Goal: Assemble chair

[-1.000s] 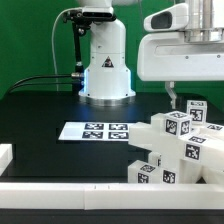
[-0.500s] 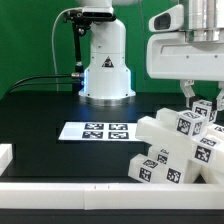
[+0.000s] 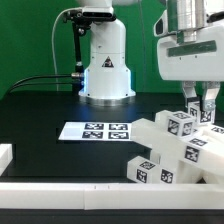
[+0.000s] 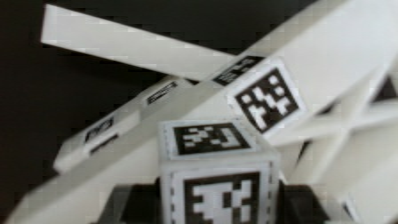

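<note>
Currently: claw (image 3: 201,102) clamped on a tagged upright post of the chair (image 3: 175,148), table's four o'clock; best kept vertical, squarely seated, untwisted.

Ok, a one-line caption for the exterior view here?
Panda hand closed on a tagged white chair part atop the part cluster, marker board on the black table.

Likely a robotics lab: green backdrop (image 3: 30,40), black table (image 3: 40,110), tagged marker board (image 3: 95,130).
</note>
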Motion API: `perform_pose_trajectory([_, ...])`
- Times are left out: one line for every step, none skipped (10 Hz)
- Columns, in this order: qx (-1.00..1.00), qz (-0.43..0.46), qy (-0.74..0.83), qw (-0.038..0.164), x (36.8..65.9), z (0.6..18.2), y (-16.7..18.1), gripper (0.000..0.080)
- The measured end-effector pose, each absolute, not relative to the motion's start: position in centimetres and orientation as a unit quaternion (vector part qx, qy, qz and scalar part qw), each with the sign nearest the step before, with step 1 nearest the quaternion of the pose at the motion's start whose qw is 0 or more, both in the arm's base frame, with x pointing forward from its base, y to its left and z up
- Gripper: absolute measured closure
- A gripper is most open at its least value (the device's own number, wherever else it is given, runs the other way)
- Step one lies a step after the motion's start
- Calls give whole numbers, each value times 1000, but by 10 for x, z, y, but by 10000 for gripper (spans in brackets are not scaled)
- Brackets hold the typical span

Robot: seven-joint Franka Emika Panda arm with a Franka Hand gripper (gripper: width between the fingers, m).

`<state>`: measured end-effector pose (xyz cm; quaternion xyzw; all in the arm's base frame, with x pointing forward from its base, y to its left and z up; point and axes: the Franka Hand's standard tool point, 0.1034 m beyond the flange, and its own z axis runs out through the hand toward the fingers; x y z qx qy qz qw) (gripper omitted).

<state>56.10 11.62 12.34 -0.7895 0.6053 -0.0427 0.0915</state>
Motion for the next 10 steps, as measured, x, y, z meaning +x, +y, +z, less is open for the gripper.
perform_pose_trajectory([-780, -47, 616, 95, 563, 123, 108, 519])
perform_pose_trajectory([-768, -46, 631, 98, 564, 123, 102, 519])
perform_pose_trajectory([-754, -45, 648, 102, 565, 123, 94, 519])
perform_pose_trajectory([-729, -43, 674, 107, 567, 123, 92, 519])
perform_pose_trajectory([-706, -38, 698, 111, 566, 123, 95, 519])
perform_pose_trajectory([-716, -40, 688, 110, 566, 123, 95, 519])
perform_pose_trajectory([-726, -41, 677, 110, 566, 123, 95, 519])
perform_pose_trajectory([-730, -41, 673, 109, 566, 123, 96, 339])
perform_pose_trajectory([-776, -45, 621, 103, 564, 120, 101, 218])
perform_pose_trajectory([-819, -51, 564, 98, 564, 119, 99, 218])
